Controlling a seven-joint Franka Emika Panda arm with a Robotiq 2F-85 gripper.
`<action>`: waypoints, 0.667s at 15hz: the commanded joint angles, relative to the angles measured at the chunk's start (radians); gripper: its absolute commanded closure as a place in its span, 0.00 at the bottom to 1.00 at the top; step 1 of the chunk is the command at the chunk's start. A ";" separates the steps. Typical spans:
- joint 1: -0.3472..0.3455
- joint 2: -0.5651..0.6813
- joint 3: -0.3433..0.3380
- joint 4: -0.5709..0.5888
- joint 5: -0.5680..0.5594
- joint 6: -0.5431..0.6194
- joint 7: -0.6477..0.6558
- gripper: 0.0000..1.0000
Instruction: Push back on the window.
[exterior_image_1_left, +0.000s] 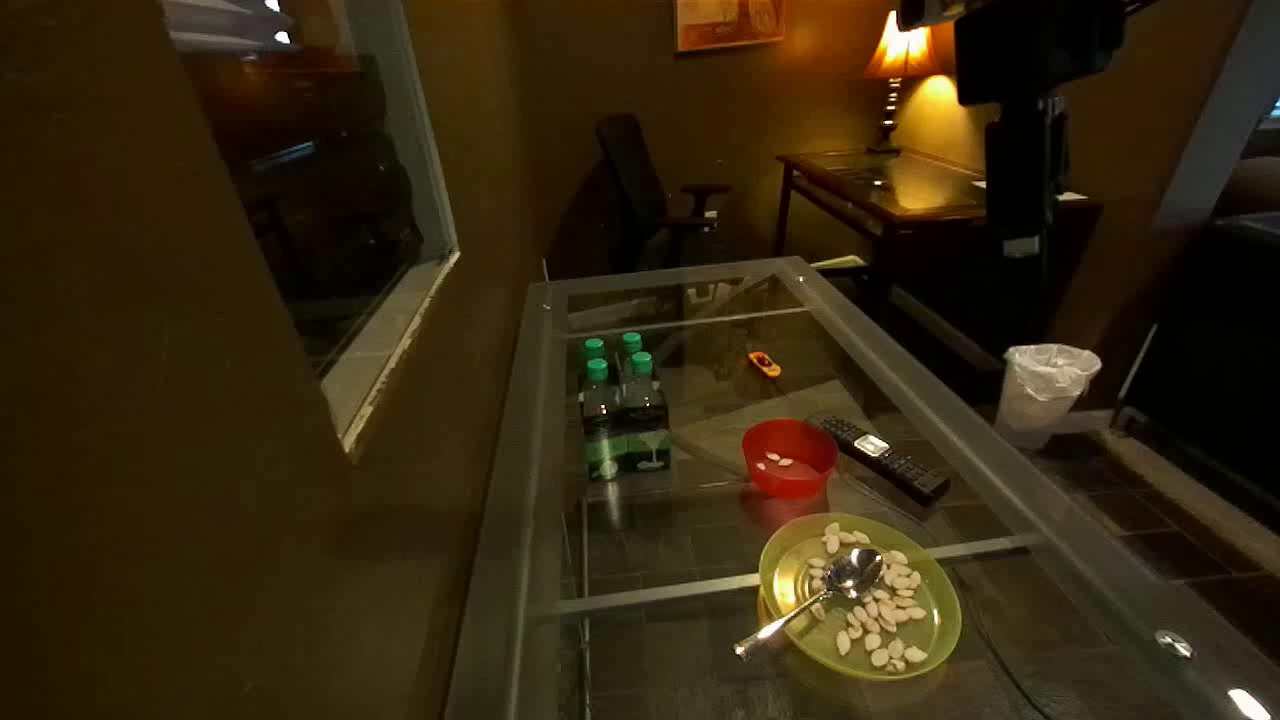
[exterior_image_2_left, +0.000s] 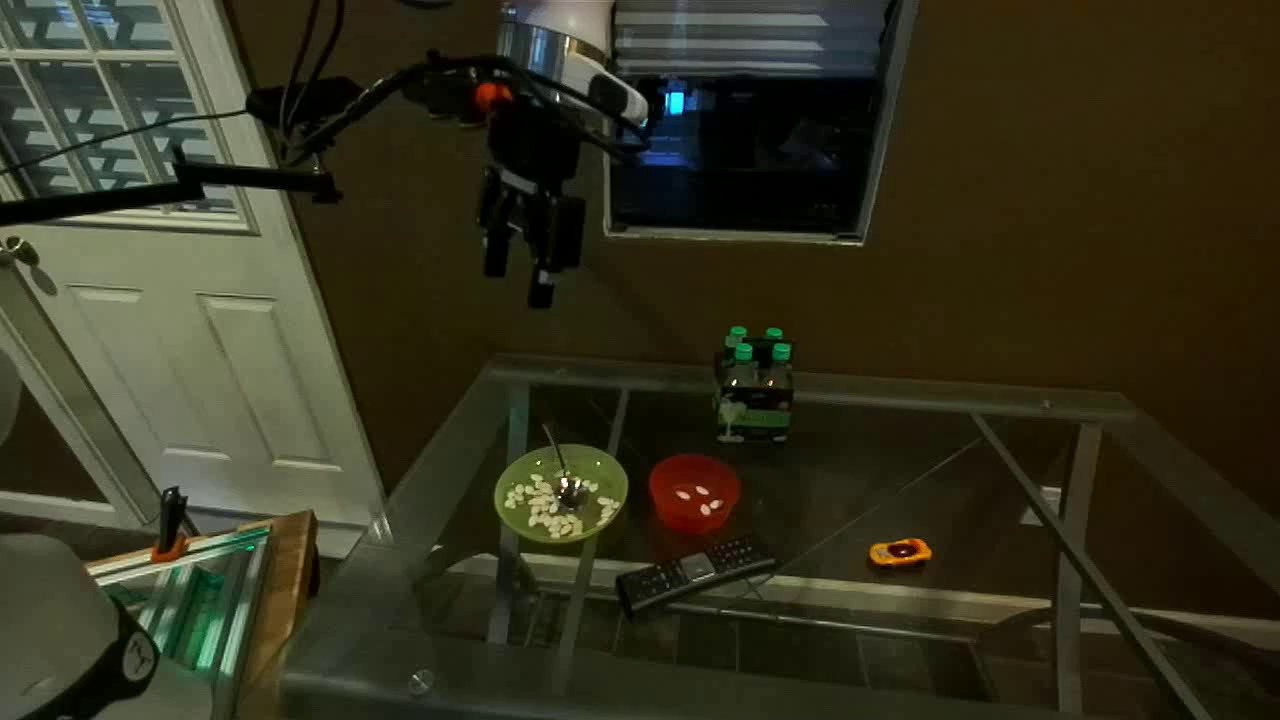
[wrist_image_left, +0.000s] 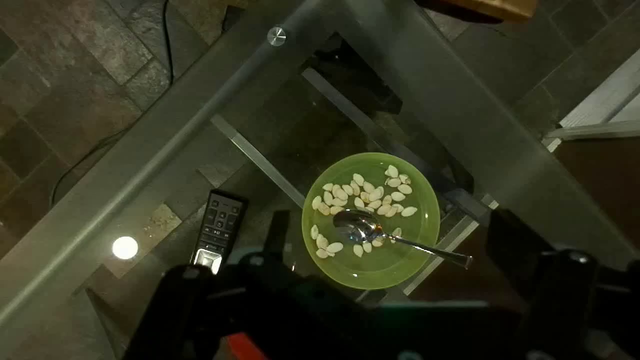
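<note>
Window (exterior_image_2_left: 760, 185), upright, facing table (exterior_image_2_left: 930, 392), long axis unclear

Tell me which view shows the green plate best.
The wrist view: it looks down on the green plate, largest there, its rim nearly round. Both exterior views show it too, smaller and at a slant.

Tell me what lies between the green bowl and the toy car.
Between the green bowl and the toy car stands the red bowl, with the remote close beside it; both exterior views show this.
</note>
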 joint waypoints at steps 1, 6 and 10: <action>0.002 0.001 -0.002 0.002 0.000 -0.003 0.001 0.00; 0.001 0.108 -0.002 0.143 -0.001 0.112 -0.016 0.00; -0.003 0.240 -0.013 0.332 0.101 0.284 0.016 0.25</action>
